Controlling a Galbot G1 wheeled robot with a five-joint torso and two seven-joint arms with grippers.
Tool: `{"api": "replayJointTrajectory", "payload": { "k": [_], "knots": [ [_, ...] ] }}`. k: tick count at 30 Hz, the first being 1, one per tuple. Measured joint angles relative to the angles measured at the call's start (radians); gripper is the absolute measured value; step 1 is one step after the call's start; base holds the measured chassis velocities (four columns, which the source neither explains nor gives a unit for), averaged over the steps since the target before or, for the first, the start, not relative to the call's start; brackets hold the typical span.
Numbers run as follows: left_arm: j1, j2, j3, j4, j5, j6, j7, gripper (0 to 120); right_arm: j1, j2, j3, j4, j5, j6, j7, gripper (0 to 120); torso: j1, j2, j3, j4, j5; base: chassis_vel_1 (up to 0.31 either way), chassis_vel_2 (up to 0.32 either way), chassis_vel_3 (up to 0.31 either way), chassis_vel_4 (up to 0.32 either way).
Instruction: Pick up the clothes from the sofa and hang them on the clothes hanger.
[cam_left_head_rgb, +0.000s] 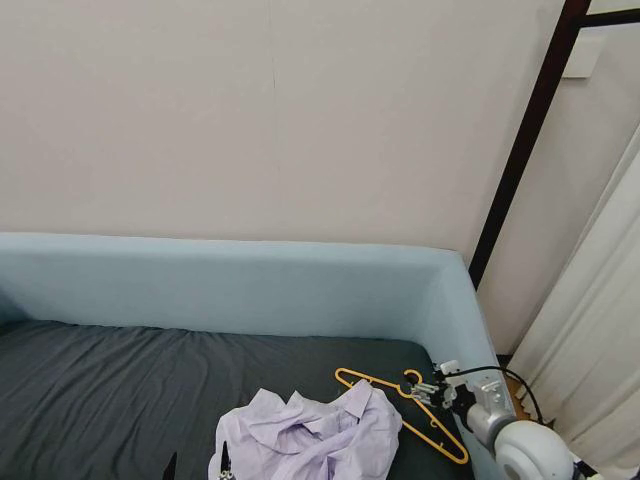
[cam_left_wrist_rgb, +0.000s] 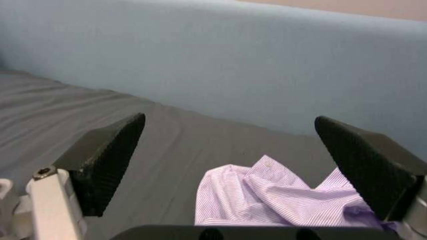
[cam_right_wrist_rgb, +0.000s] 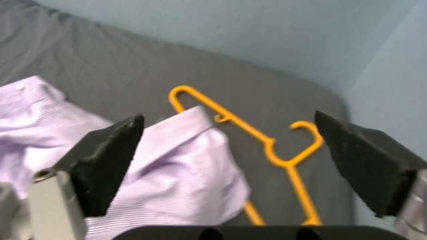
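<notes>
shirt and hanger on the sofa, both grippers spread wide

the lilac striped shirt (cam_left_head_rgb: 305, 435) lies crumpled on the dark grey seat (cam_left_head_rgb: 100, 390) of the pale blue sofa (cam_left_head_rgb: 250, 285), toward its right end. one side of it is draped over part of the yellow hanger (cam_right_wrist_rgb: 269, 144), which lies flat on the seat near the right armrest (cam_left_head_rgb: 450, 320). the left gripper (cam_left_wrist_rgb: 229, 119) hangs over the seat beside the shirt, fingers far apart and empty. the right gripper (cam_right_wrist_rgb: 228, 119) hangs above hanger and shirt, fingers likewise apart, holding nothing.
</notes>
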Motion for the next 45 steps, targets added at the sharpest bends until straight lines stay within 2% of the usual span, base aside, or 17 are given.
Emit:
{"api": "replayJointTrajectory", "payload": {
  "k": [8,9,18,24,31,36,39,40,43,44,45],
  "knots": [
    [0.002,-0.013,-0.005,0.016,0.002,-0.011,-0.001,100,0.107,0.104,-0.208,-0.065,-0.007,-0.023,0.098,100,0.000,0.000,0.000,0.0000,0.0000,0.000,0.000,0.000,0.000],
    [0.002,-0.013,-0.005,0.016,0.002,-0.011,-0.001,100,0.107,0.104,-0.208,-0.065,-0.007,-0.023,0.098,100,0.000,0.000,0.000,0.0000,0.0000,0.000,0.000,0.000,0.000],
    [-0.001,-0.032,-0.010,0.037,0.003,-0.018,-0.002,100,0.275,0.266,-0.363,-0.272,-0.066,-0.024,0.233,100,0.000,0.000,0.000,0.0002,0.0000,0.000,0.000,0.000,0.000],
    [-0.004,-0.036,-0.011,0.048,0.003,-0.027,-0.003,99,0.274,0.313,-0.401,-0.325,-0.132,-0.035,0.271,100,0.000,0.000,0.000,-0.0002,-0.0001,0.000,0.000,0.000,0.000],
    [-0.007,-0.031,-0.011,0.054,0.000,-0.030,-0.003,100,0.265,0.340,-0.401,-0.353,-0.134,-0.040,0.301,100,0.000,0.000,0.000,-0.0001,-0.0001,0.000,0.000,0.000,0.000],
    [-0.008,-0.028,-0.012,0.059,-0.003,-0.032,-0.003,100,0.264,0.357,-0.383,-0.386,-0.106,-0.028,0.302,90,0.000,0.000,0.000,0.0000,0.0000,0.000,0.000,0.000,0.000],
    [-0.010,-0.027,-0.012,0.065,-0.006,-0.037,-0.003,100,0.269,0.360,-0.373,-0.392,-0.053,-0.043,0.306,73,0.000,0.000,0.000,0.0000,0.0000,0.000,0.000,0.000,0.000],
    [-0.010,-0.027,-0.012,0.065,-0.006,-0.037,-0.003,100,0.269,0.360,-0.373,-0.392,-0.053,-0.043,0.306,73,0.000,0.000,0.000,0.0000,0.0000,0.000,0.000,0.000,0.000],
    [-0.012,-0.027,-0.012,0.066,-0.006,-0.037,-0.003,99,0.277,0.361,-0.379,-0.410,-0.021,-0.054,0.305,60,0.000,0.000,0.000,0.0000,0.0000,0.000,0.000,0.000,0.000],
    [-0.012,-0.027,-0.012,0.066,-0.006,-0.037,-0.003,99,0.277,0.361,-0.379,-0.410,-0.021,-0.054,0.305,60,0.000,0.000,0.000,0.0000,0.0000,0.000,0.000,0.000,0.000],
    [-0.013,-0.027,-0.011,0.066,-0.007,-0.037,-0.003,99,0.279,0.365,-0.379,-0.417,-0.011,-0.058,0.305,53,0.000,0.000,0.000,0.0000,0.0001,0.000,0.000,0.000,0.000]
  ]
}}
